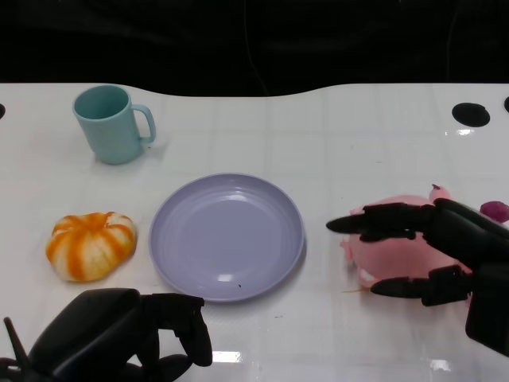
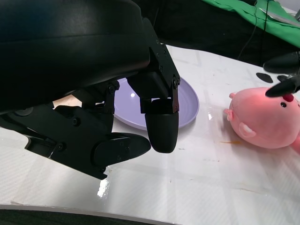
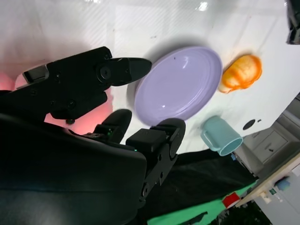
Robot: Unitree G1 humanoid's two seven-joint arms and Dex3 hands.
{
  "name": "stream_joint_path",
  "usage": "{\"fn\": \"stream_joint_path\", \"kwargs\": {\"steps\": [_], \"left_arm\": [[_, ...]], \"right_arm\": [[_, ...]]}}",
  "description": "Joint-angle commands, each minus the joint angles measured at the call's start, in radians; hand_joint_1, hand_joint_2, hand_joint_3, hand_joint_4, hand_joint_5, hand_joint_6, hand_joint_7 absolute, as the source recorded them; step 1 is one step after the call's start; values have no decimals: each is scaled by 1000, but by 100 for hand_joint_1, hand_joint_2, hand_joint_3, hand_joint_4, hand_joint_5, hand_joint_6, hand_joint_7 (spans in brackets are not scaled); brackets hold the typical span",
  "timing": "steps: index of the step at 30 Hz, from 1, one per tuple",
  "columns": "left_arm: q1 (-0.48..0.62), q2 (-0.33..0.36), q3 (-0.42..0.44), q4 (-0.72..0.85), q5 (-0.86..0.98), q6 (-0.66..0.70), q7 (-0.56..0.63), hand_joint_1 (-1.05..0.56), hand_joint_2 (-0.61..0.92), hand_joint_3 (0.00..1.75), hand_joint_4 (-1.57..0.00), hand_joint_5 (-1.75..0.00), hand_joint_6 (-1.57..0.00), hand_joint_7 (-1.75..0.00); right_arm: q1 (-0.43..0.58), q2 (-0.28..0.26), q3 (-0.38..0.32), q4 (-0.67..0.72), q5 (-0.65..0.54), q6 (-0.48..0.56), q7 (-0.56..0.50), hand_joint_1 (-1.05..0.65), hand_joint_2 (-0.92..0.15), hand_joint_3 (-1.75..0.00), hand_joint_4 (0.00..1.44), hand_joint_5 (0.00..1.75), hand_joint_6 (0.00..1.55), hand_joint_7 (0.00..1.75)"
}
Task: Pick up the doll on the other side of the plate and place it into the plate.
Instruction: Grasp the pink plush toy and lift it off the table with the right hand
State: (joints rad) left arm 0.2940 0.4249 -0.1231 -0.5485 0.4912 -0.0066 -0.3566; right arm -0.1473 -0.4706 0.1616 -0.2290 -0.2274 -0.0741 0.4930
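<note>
The pink plush doll [image 1: 391,253] lies on the white table to the right of the lilac plate [image 1: 227,236]. My right hand [image 1: 445,247] reaches over it, fingers spread above and in front of the doll without closing on it. The left wrist view shows the doll [image 2: 265,124] lying on the table beyond the plate [image 2: 187,101], with my right hand's fingertips [image 2: 281,86] at its top. My left hand [image 1: 119,330] rests at the near left edge, its fingers curled in and holding nothing.
An orange-and-white pumpkin plush [image 1: 90,245] lies left of the plate. A teal mug [image 1: 111,123] stands at the back left. The doll's small purple nose is at its right side, and a black hole [image 1: 472,114] marks the far right.
</note>
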Motion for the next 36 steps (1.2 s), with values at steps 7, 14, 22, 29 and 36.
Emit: {"fn": "stream_joint_path", "kwargs": {"steps": [7, 14, 22, 29, 36], "left_arm": [[-8, 8, -5, -1, 14, 13, -5, -19, 72, 66, -71, -141, -77, -106], [-10, 7, -10, 1, 17, 15, -2, -20, 72, 65, -72, -141, -77, -105], [-10, 7, -10, 4, 13, 6, 3, -20, 73, 65, -72, -143, -78, -106], [-9, 5, -11, 3, 18, 4, 6, -20, 72, 65, -73, -141, -79, -105], [-7, 1, -11, -9, 18, 16, -2, -20, 73, 65, -71, -144, -78, -106]], "right_arm": [[-32, -77, -40, -36, -169, -20, -53, -70, -91, -3, 0, 37, 20, 0], [-48, -107, -47, -84, -259, 23, -37, -76, -91, -1, 0, 31, 17, 0], [-97, -157, -15, -81, -323, 99, 74, -75, -89, 0, 0, 33, 20, 2], [-167, -140, 56, 40, -402, 123, 77, -75, -92, -1, 0, 33, 21, 1], [-246, -96, 109, 208, -397, 113, 62, -75, -92, -2, 4, 34, 23, 1]]}}
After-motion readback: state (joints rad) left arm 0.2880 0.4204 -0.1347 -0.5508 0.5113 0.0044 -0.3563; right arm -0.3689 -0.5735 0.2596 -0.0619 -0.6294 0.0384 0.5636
